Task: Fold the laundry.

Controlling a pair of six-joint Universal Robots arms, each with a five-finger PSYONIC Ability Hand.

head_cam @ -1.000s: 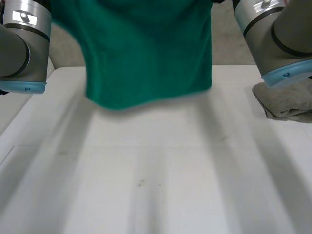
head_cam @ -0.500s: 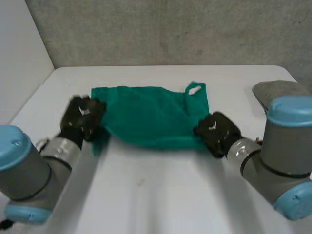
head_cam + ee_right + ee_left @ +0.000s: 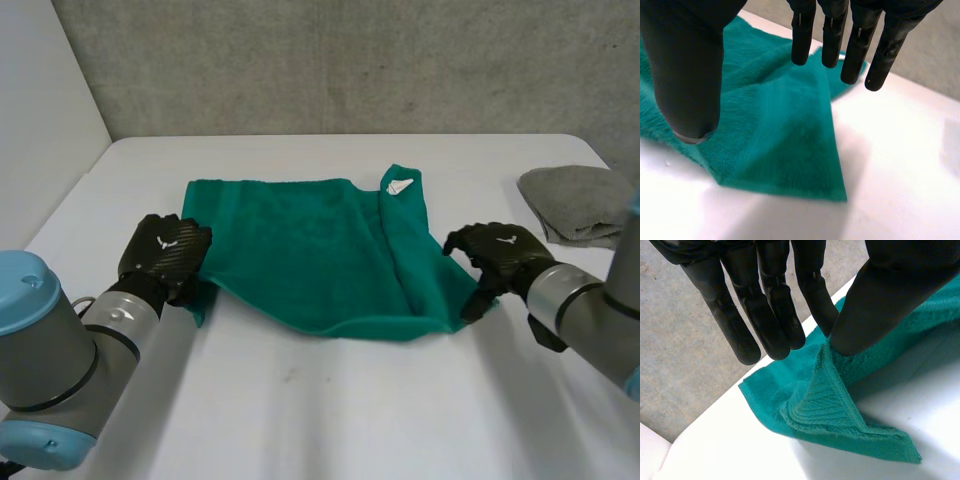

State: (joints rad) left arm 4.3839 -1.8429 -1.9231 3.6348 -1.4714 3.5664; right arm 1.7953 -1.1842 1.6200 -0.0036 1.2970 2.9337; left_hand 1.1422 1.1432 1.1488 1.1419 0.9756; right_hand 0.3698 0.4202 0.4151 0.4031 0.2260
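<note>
- The left hand [image 3: 165,255] is at the near left corner of the green towel [image 3: 310,250]. Its straight fingers [image 3: 765,315] and its thumb [image 3: 890,290] pinch a little peak of the cloth, so this hand is holding the towel.
- The right hand [image 3: 495,255] is just beside the near right corner. Its fingers [image 3: 857,45] are straight and spread away from the thumb, and the corner lies flat under them. This hand is wide open and holds nothing.
- The green towel lies on the white table [image 3: 330,400], in the middle and a bit to the far side. Most of it is flat.
- A strip along its right edge is turned over onto the rest. A white tag [image 3: 398,186] shows at the far right corner.
- The near left corner is bunched up and lifted a little off the table.
- A grey cloth [image 3: 575,200] sits at the far right, well apart from the towel. It looks folded, so I think that one is done.
- I think the green towel is only at the start: it is laid out, but there is no neat fold yet. I cannot tell if it is one layer or two.
- What I think is left: let the left corner down, smooth the turned strip, then fold the towel in half and in half again.
</note>
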